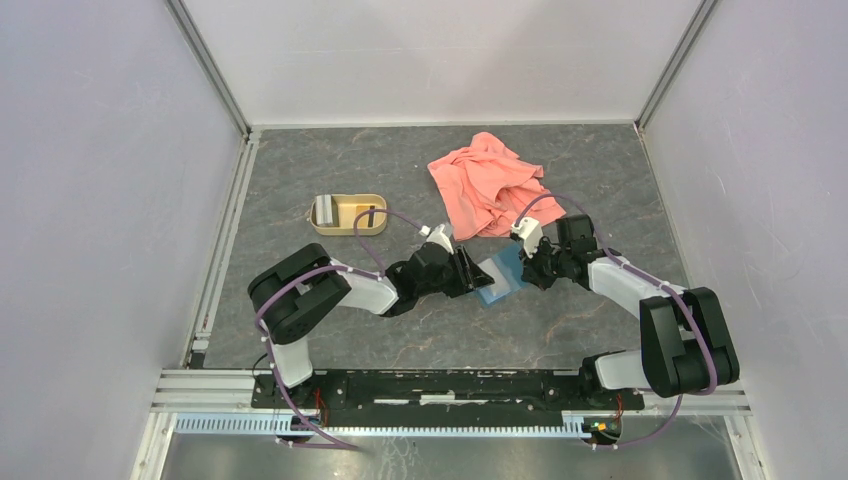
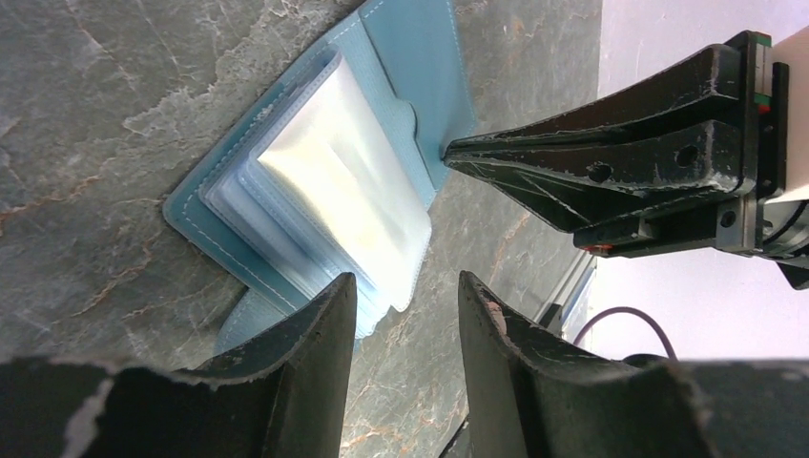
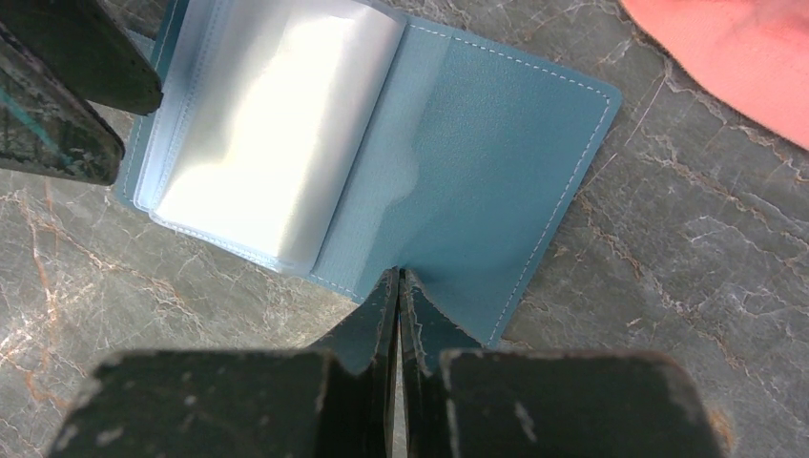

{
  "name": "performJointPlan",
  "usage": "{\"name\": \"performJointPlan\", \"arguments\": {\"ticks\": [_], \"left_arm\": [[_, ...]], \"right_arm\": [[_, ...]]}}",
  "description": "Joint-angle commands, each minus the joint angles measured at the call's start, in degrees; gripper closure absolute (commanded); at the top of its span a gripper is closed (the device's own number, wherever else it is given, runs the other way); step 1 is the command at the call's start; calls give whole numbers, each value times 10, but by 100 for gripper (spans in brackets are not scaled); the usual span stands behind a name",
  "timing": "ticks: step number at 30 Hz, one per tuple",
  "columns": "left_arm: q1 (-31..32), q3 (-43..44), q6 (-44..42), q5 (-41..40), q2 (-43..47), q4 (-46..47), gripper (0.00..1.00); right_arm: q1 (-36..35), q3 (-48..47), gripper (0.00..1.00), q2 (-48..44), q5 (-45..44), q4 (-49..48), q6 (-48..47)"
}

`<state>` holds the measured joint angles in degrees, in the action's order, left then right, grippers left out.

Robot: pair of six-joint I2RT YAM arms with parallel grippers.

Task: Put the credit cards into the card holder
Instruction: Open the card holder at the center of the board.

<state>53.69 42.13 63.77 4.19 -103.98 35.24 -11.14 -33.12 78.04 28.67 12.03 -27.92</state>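
Two arms are seen from above converging on the card holder (image 1: 500,274), a small teal-blue rectangle laid open near the middle of the grey veined tabletop (image 1: 330,160), between the left fingers (image 1: 468,272) and the right fingers (image 1: 530,266). A crumpled salmon-pink cloth (image 1: 490,185) lies behind it; a tan oval tray (image 1: 345,230) farther left holds the credit cards (image 1: 326,211), too small to be described.

From the left wrist, stitched teal covers and a stack of glossy clear sleeves (image 2: 343,181) are shown. The left fingers are parted, nothing between them; the right fingers are pressed together, tips touching the cover's edge.

From the right wrist, the same clenched tips are seen set on the grained cover's near edge.
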Motion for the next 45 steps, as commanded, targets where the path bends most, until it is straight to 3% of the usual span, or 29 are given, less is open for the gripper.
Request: {"name": "performJointPlan", "arguments": {"ticks": [1, 45], "left_arm": [[-3, -6, 28, 22, 15, 51, 50], [-2, 7, 61, 52, -42, 74, 50]], "right_arm": [[-2, -10, 93, -11, 10, -4, -6], [-2, -10, 93, -11, 8, -4, -6]]}}
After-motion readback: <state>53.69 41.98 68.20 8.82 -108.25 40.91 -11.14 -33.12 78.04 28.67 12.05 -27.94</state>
